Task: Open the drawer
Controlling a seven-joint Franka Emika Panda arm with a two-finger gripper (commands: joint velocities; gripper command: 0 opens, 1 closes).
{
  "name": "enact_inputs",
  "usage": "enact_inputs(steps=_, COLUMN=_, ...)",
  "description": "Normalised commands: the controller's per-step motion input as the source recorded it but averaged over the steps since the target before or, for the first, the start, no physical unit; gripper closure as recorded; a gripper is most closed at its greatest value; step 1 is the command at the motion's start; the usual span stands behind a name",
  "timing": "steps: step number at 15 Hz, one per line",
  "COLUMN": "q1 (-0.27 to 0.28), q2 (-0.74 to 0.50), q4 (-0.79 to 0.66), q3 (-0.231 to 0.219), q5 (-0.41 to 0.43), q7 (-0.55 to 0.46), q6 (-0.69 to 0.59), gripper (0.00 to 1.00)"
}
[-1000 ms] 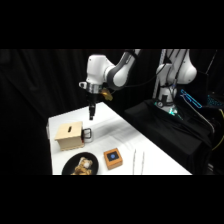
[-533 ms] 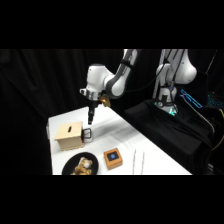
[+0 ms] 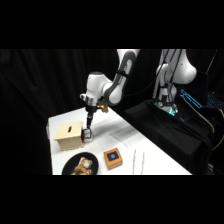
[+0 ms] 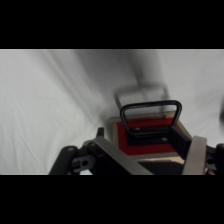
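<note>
While the drawer [image 4: 150, 137] sits seated in its pale wooden casing [image 3: 68, 136] at the left part of the white table [image 3: 122, 137], its black loop handle [image 4: 150, 111] stands clear in the wrist view, arching over the reddish face of the drawer front. From the side, the casing shows as a tan box with a dark slot in its top, and the handle end faces toward the table's middle.

And there is the gripper [image 3: 87, 133], down from above and right at that handle end of the box, just beside the casing's front. Up close, one pale finger [image 4: 196, 155] rises on the right of the drawer front and another slants up on the left, so the two fingers stand spread fairly wide, with the drawer face and the base of the handle between them. Whether the pads touch the handle cannot be told; nothing is clamped that I can see.

Moving outward, a black plate [image 3: 80, 165] lies near the table's front edge, just in front of the casing, with a brownish item on it that is too blurred to name. Beside the plate sits a small flat orange box [image 3: 113, 158] with a blue centre. Further right, metal tongs [image 3: 138, 161] lie on the cloth, well apart from the drawer. The base of the same white robot arm [image 3: 175, 75] stands behind the table at the upper right.
</note>
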Motion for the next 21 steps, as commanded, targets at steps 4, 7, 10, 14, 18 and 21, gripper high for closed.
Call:
enact_inputs(steps=4, q1=0.0, q2=0.22, q4=0.18, q3=0.002, q5=0.122, q7=0.02, q6=0.22, gripper=0.0)
enact_inputs(steps=7, q1=-0.003, q2=0.2, q4=0.18, q3=-0.005, q5=0.115, q7=0.01, q6=0.22, gripper=0.0)
enact_inputs(steps=10, q1=0.0, q2=0.17, q4=0.16, q3=-0.007, q5=0.112, q7=-0.01, q6=0.19, gripper=0.0)
enact_inputs(steps=14, q1=0.003, q2=0.17, q4=0.16, q3=-0.005, q5=0.112, q7=-0.02, q6=0.17, gripper=0.0)
enact_inputs(steps=18, q1=-0.006, q2=0.17, q4=0.17, q3=0.011, q5=0.116, q7=-0.03, q6=0.16, gripper=0.0)
enact_inputs(steps=21, q1=0.0, q2=0.11, q4=0.1, q3=0.014, q5=0.122, q7=-0.03, q6=0.16, gripper=0.0)
